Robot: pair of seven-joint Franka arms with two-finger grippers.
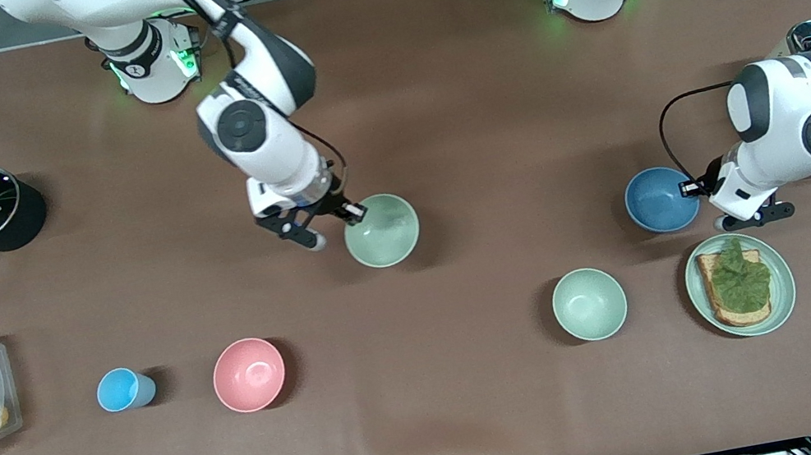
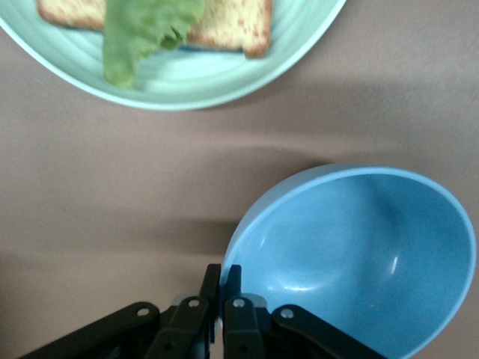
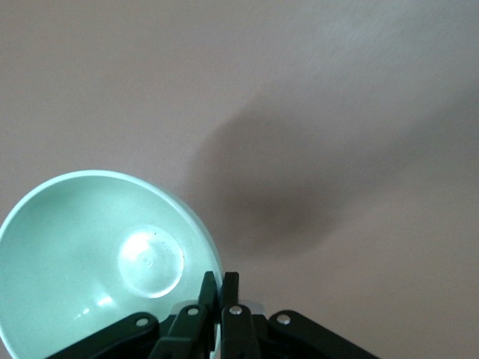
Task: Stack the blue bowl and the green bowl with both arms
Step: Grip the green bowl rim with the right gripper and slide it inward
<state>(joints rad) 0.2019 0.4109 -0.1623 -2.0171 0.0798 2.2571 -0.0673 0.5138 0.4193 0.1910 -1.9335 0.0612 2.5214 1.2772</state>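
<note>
Front view: right gripper [image 1: 353,216] pinching green bowl [image 1: 382,230] rim; left gripper [image 1: 692,189] pinching blue bowl [image 1: 660,199] rim, beside toast plate [image 1: 783,294].

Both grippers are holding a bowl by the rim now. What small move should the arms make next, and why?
Probably carry one bowl toward the other. The right gripper is shut on the green bowl's rim, and its shadow in the right wrist view suggests it is lifted. The left gripper is shut on the blue bowl's rim. The bowls are far apart along the table, so stacking needs them brought together.
</note>
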